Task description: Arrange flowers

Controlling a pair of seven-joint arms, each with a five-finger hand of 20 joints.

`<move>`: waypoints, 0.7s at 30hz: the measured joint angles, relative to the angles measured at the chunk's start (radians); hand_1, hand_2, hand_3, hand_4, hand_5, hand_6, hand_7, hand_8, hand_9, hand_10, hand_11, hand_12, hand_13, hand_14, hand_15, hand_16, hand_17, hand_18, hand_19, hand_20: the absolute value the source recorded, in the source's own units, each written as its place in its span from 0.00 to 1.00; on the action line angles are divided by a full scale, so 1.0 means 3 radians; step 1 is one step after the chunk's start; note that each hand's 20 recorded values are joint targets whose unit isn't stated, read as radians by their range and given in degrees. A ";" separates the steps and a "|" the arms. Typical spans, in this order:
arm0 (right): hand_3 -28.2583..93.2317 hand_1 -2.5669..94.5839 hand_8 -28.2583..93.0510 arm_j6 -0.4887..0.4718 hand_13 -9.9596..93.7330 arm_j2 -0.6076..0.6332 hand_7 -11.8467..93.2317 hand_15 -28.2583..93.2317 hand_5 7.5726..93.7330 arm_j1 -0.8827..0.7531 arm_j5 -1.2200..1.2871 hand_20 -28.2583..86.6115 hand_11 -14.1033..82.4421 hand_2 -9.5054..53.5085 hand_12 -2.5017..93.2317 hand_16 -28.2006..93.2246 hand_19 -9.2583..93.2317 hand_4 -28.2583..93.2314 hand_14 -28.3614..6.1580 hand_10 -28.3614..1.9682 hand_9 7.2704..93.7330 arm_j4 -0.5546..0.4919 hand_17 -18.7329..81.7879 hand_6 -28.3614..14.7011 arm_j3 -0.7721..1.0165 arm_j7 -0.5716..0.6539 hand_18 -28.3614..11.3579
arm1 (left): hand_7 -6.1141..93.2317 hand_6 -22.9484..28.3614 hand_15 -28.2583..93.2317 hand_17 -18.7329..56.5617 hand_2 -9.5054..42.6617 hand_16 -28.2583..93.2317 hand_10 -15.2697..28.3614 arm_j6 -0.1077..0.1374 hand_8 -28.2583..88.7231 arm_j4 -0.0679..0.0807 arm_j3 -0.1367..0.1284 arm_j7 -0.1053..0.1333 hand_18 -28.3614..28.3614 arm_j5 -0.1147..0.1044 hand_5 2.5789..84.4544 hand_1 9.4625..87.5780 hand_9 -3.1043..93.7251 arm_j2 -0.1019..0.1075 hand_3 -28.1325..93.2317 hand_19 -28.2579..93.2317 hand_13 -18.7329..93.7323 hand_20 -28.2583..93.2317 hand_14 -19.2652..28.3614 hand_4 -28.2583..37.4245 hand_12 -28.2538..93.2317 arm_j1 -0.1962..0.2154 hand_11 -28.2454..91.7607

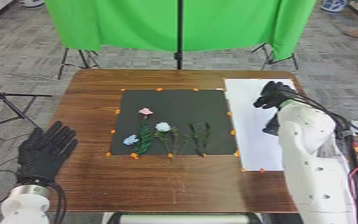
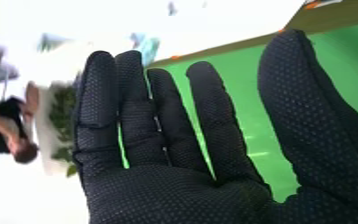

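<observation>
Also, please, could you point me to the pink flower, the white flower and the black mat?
Pink flower (image 1: 145, 111): head view, on its bloom.
White flower (image 1: 163, 127): head view, on its bloom.
Black mat (image 1: 182, 104): head view, on its bare upper part.

I've got a brown wooden tbl (image 1: 91, 100) before me, w/ a green cloth (image 1: 118, 25) past its far edge & a blk pole (image 1: 180, 35) mid-cloth. Gray flr (image 1: 331, 55) around, blk tripod (image 1: 24, 95) to my L, blue-&-white pot (image 1: 334, 6) far R.

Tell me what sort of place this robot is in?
Probably a robot lab: a green cloth hangs behind the table, a black tripod stands at the left, and orange marks edge the dark mat.
</observation>
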 measured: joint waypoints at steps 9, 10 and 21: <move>0.86 0.48 0.13 0.0664 0.45 -0.0154 0.27 0.53 0.46 -0.0050 0.0008 0.49 0.26 0.03 0.16 0.35 0.78 0.00 0.33 0.44 0.40 0.0242 0.39 0.57 -0.0023 -0.0019 0.15 | 0.19 0.64 0.60 0.19 0.50 0.18 0.69 0.0007 0.17 0.0020 0.0033 -0.0025 0.76 -0.0013 0.55 0.24 0.46 0.0000 0.83 0.53 0.44 0.39 0.73 0.00 0.34 -0.0050 0.42; 0.86 0.48 0.13 0.0658 0.44 -0.0163 0.28 0.53 0.46 -0.0046 -0.0011 0.49 0.26 0.03 0.16 0.34 0.78 0.00 0.33 0.45 0.40 0.0255 0.39 0.57 -0.0023 -0.0016 0.15 | 0.19 0.64 0.60 0.19 0.50 0.18 0.69 0.0008 0.17 0.0020 0.0036 -0.0025 0.76 -0.0017 0.55 0.24 0.46 0.0000 0.83 0.53 0.44 0.39 0.73 0.00 0.34 -0.0052 0.42; 0.86 0.59 0.12 0.0407 0.54 -0.0192 0.30 0.57 0.55 0.0127 -0.0031 0.49 0.32 0.02 0.18 0.36 0.81 0.00 0.43 0.42 0.51 0.0518 0.41 0.61 -0.0021 -0.0010 0.19 | 0.19 0.64 0.60 0.19 0.51 0.18 0.69 0.0012 0.17 0.0020 0.0046 -0.0018 0.76 -0.0031 0.55 0.24 0.46 0.0000 0.83 0.53 0.44 0.39 0.73 0.00 0.34 -0.0048 0.42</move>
